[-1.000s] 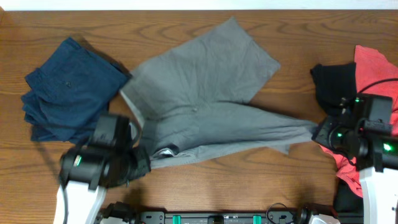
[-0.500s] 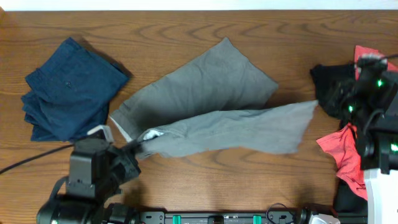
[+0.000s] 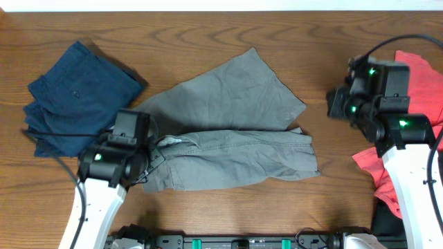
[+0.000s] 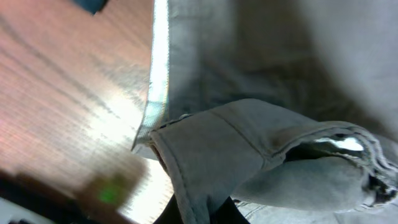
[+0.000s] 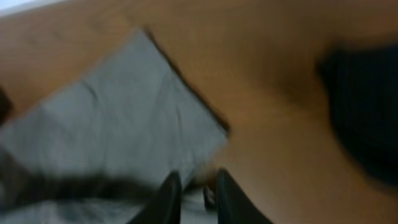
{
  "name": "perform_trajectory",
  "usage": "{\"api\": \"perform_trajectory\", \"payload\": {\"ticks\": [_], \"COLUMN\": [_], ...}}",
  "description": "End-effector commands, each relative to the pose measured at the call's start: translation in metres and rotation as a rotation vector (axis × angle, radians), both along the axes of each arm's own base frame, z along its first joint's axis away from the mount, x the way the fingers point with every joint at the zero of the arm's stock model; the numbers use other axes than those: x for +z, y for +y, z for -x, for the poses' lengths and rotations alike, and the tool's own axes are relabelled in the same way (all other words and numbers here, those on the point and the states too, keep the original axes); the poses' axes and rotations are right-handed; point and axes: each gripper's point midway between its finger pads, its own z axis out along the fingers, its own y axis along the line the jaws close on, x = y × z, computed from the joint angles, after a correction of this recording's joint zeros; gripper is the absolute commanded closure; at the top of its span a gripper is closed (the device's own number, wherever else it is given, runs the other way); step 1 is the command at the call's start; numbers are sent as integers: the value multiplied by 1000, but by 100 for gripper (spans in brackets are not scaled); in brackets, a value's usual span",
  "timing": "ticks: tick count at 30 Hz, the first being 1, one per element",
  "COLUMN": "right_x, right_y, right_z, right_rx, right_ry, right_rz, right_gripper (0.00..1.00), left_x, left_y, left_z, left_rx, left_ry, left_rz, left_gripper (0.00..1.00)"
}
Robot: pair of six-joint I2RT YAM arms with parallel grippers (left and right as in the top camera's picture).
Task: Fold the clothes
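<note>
The grey shorts lie in the middle of the table, one leg pointing to the far right and the other folded across the front. My left gripper is shut on their waist at the front left. In the left wrist view the grey waist fabric runs down between the fingers, and the pale lining shows. My right gripper hangs over bare wood to the right of the shorts. Its fingers are apart and empty.
Folded navy shorts lie at the far left. A coral-red piece lies at the right edge, and a black piece is mostly hidden under the right arm. Bare wood shows between the grey shorts and that pile.
The front leg was held stretched out to the right; now it lies slack on the table. My right gripper has let it go and moved up and away. My left gripper moved away from the front edge with the waist.
</note>
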Motion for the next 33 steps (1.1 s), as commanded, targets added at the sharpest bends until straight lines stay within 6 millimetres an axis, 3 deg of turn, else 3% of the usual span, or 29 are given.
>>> {"api": "perform_trajectory", "payload": {"ticks": [1, 3, 7, 9, 17, 20, 28, 33], "right_x": [-10, -22, -44, -61, -126, -146, -162, -167], "right_y": [-8, -5, 5, 9, 24, 26, 28, 35], "right_z": [20, 34, 57, 66, 79, 74, 54, 54], "right_rx": [-60, -49, -81, -178, -335, -332, -312, -291], "right_ry": [99, 174, 309, 387, 521, 507, 437, 447], "right_rz": [25, 16, -70, -141, -286, -303, -317, -311], "right_gripper": [64, 50, 49, 48, 40, 40, 30, 36], "left_x": [-7, -9, -8, -9, -9, -9, -9, -9], "left_y": [6, 6, 6, 6, 6, 6, 6, 6], "left_z": [1, 1, 0, 1, 2, 2, 2, 1], "left_rx": [23, 22, 19, 18, 5, 5, 5, 5], "left_ry": [39, 48, 47, 47, 52, 52, 52, 52], "left_rz": [-32, -34, -35, -35, -39, -39, -39, -39], "left_gripper": [94, 94, 94, 94, 94, 94, 94, 94]}}
